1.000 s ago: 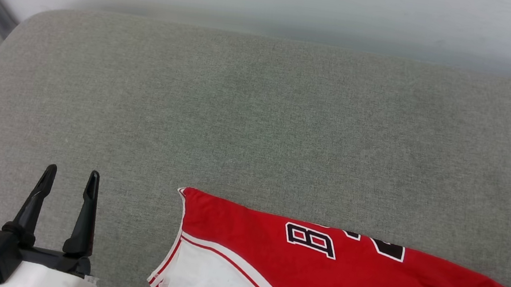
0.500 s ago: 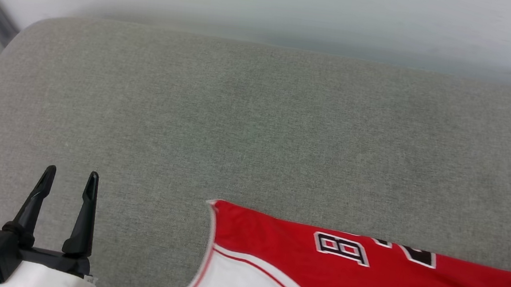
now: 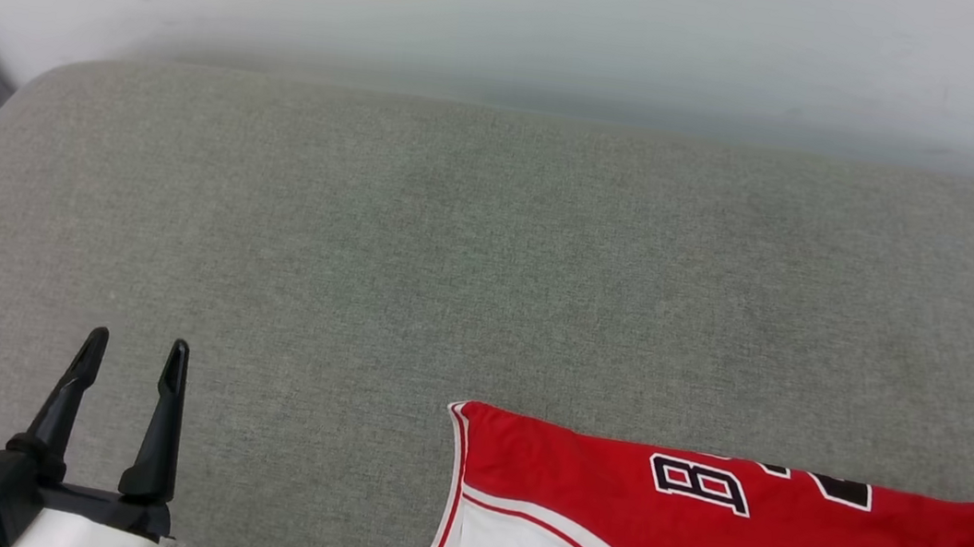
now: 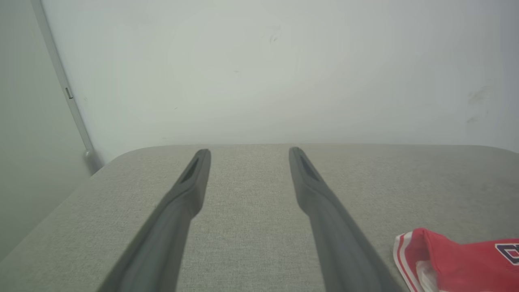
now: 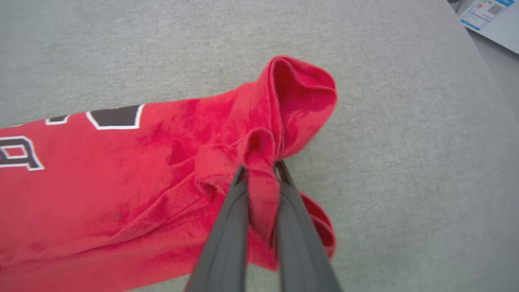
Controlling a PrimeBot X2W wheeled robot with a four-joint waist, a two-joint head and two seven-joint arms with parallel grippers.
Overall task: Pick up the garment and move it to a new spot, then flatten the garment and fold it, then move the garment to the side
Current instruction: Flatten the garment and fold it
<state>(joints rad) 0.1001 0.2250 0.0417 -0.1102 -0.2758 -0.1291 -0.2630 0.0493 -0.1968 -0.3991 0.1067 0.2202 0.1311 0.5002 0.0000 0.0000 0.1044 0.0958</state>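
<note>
My right gripper (image 5: 259, 168) is clamped on a bunched fold of the red jersey-style shirt (image 5: 121, 182) with a white sleeve and black lettering. The shirt lies on the near side of the grey fabric cushion (image 3: 451, 260). My left gripper (image 3: 136, 347) hangs over that cushion, fingers apart, well clear of the shirt.

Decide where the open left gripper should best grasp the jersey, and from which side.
Probably the striped-trim corner of the garment, approached from the robot's left: that edge faces the open left gripper and sits slightly raised off the cushion, while the right gripper pinches the opposite end.
</note>
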